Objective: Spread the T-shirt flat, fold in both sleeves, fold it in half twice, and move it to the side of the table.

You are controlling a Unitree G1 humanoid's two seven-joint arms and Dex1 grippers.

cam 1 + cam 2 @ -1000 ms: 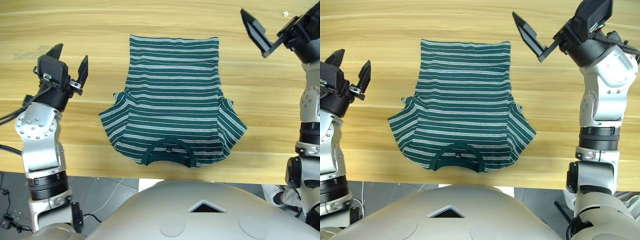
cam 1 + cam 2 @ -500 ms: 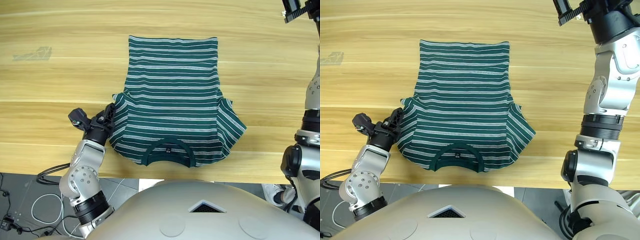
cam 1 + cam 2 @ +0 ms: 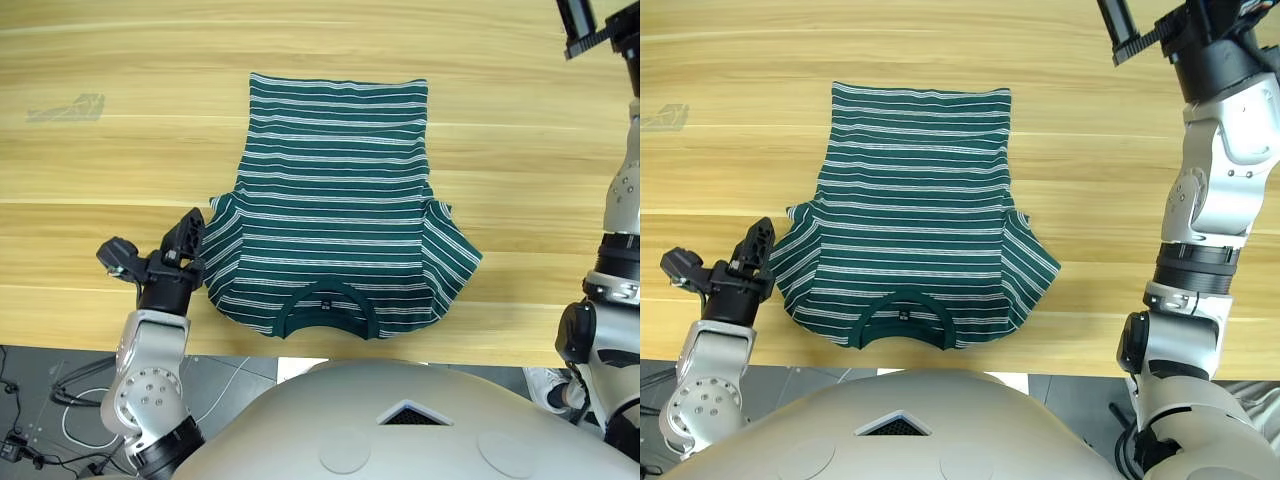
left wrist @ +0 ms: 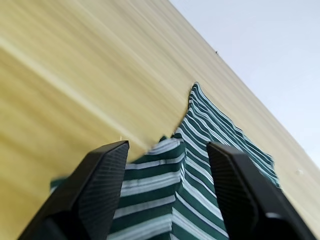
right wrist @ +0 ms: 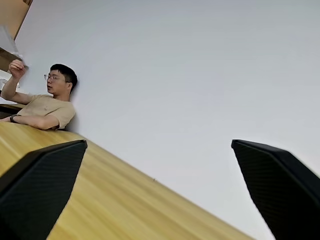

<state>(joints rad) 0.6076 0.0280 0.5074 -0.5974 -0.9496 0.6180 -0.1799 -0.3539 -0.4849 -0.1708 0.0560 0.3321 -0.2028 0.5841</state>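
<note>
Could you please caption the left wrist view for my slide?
Open left gripper poised at the striped T-shirt sleeve on wooden table.

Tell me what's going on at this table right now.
A humanoid robot is folding a green striped T-shirt that lies spread flat on the wooden table, collar toward the robot. Its left gripper is down at the table's near edge, open, with the shirt's left sleeve lying between its fingers. The right gripper is raised high over the far right of the table, open and holding nothing. Neither sleeve is folded in yet.
</note>
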